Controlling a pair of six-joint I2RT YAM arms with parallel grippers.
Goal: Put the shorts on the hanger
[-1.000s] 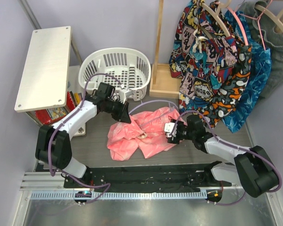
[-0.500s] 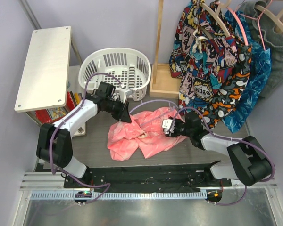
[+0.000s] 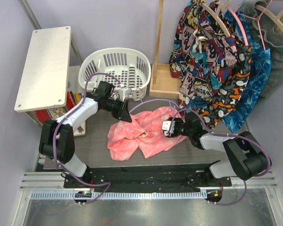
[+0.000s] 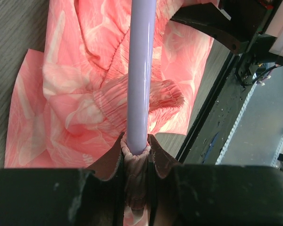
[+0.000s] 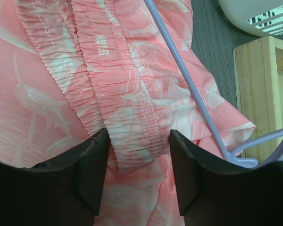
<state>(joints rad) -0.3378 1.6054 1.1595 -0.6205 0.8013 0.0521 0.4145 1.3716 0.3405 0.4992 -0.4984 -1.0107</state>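
The coral-pink shorts (image 3: 140, 134) lie crumpled on the table (image 3: 96, 134) between the two arms. The left gripper (image 4: 137, 147) is clamped on the lavender hanger (image 4: 140, 70), with some pink cloth pinched in alongside. The hanger's bar runs across the shorts toward the right gripper (image 5: 138, 141). That gripper's fingers stand apart, astride the elastic waistband (image 5: 127, 94), which runs lengthwise between them.

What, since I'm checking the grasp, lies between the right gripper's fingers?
The gathered waistband of the shorts lies between the fingers of the right gripper, in the right wrist view; the jaws stand apart either side.
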